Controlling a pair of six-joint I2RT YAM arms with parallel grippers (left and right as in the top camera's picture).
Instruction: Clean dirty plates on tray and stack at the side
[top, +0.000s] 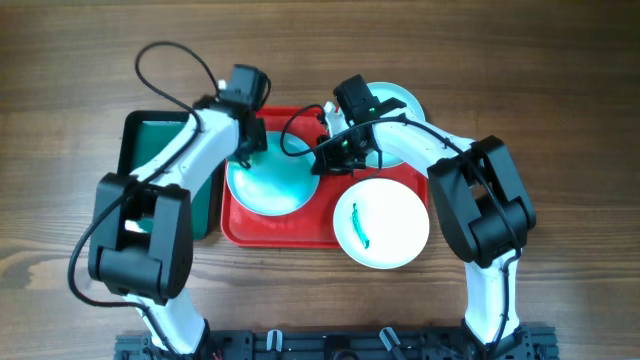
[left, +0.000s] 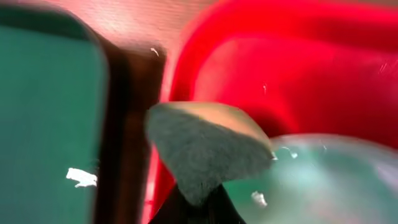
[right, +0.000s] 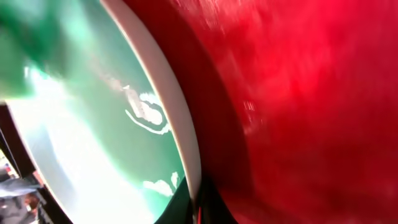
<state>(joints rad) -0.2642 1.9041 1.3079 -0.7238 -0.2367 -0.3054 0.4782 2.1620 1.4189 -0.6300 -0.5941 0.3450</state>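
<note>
**Sponge (left: 205, 149) on one side, rim grip on the other**

Closest to my left wrist camera is that grey-green wedge with its tan top face. It is pinched in the left hand (left: 194, 206), whose dark fingers barely show at the bottom edge. Its tip reaches the rim of the aqua plate (left: 323, 180), but the picture is too blurred for me to say whether they touch. Behind it I see the red tray (left: 280, 62), and to the left the black-rimmed green tray (left: 43, 124).

On my right wrist feed, the right hand (right: 199, 210) is pressed together on the same plate's white rim. One dark finger sits on each side of the edge, with the tray floor filling the right side of the view. Pale smear marks show on the plate's aqua face.

From overhead, the aqua plate lies in the left half of the red tray. The left hand is at its far-left rim and the right hand at its right rim. A smeared plate (top: 382, 222), white with a green streak, overlaps the tray's near-right corner and hangs onto the wooden worktop (top: 80, 60). A third plate (top: 402, 100) sits at the far-right corner, mostly hidden under the right arm. I cannot tell whether it rests on the tray's rim.
</note>
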